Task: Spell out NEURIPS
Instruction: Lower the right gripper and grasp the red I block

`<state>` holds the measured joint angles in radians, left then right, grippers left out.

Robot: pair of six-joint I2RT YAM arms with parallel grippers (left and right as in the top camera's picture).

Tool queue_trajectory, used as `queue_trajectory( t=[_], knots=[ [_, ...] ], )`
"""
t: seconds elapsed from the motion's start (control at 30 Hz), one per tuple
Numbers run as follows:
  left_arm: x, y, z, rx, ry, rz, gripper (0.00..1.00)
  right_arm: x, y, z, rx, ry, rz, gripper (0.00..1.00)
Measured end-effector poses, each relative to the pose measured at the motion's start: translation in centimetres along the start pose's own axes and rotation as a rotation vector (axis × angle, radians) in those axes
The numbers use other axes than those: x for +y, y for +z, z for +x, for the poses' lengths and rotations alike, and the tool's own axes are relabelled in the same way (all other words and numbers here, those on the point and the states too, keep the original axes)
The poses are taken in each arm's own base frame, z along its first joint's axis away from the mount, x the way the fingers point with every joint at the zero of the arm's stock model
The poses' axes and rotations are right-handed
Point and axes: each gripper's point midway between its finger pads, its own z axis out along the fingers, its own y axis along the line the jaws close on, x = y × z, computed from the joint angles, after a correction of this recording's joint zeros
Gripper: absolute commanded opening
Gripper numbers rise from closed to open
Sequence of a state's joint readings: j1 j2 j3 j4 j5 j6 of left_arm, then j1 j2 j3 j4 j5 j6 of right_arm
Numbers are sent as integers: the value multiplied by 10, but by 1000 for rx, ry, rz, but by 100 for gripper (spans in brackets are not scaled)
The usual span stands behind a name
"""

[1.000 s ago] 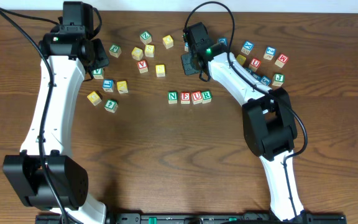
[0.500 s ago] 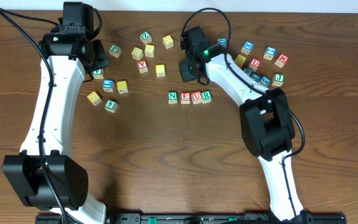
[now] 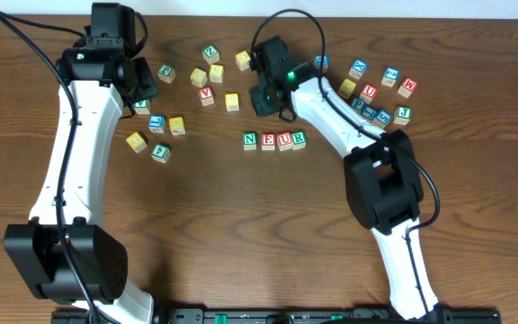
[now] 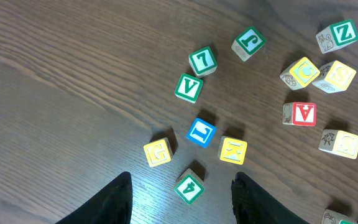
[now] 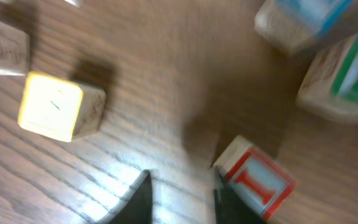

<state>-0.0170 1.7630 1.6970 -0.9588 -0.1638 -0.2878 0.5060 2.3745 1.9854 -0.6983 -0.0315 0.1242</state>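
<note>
**Right claw lining up on the I**

NEUR row (image 3: 274,140) sits mid table (image 3: 241,207); I comes next. Right claw (image 5: 180,180) hovers narrowly parted and empty, with the red I block (image 5: 253,180) just beside one finger, probably lining up a grasp. Left claw (image 4: 182,177) hangs wide and empty over spare blocks (image 4: 201,132).

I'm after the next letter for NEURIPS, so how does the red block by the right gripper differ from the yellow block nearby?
The red block shows a red I on a white, red-framed face; the yellow block shows a yellow face with no readable letter. The red block sits beside the right gripper; the yellow block lies apart. Both are cubes on the table.
</note>
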Motion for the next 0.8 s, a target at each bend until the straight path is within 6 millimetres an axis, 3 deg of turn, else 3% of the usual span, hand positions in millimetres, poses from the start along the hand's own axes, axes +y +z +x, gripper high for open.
queue_trajectory(
  t=[0.13, 0.47, 0.8],
  knots=[
    [0, 0, 0, 0, 0, 0, 50, -3, -5, -11, -30, -130, 1, 52],
    [0, 0, 0, 1, 0, 0, 51, -10, -6, -13, -33, -331, -13, 70],
    [0, 0, 0, 1, 1, 0, 51, -41, 2, -9, -24, -341, -67, 70]
  ],
)
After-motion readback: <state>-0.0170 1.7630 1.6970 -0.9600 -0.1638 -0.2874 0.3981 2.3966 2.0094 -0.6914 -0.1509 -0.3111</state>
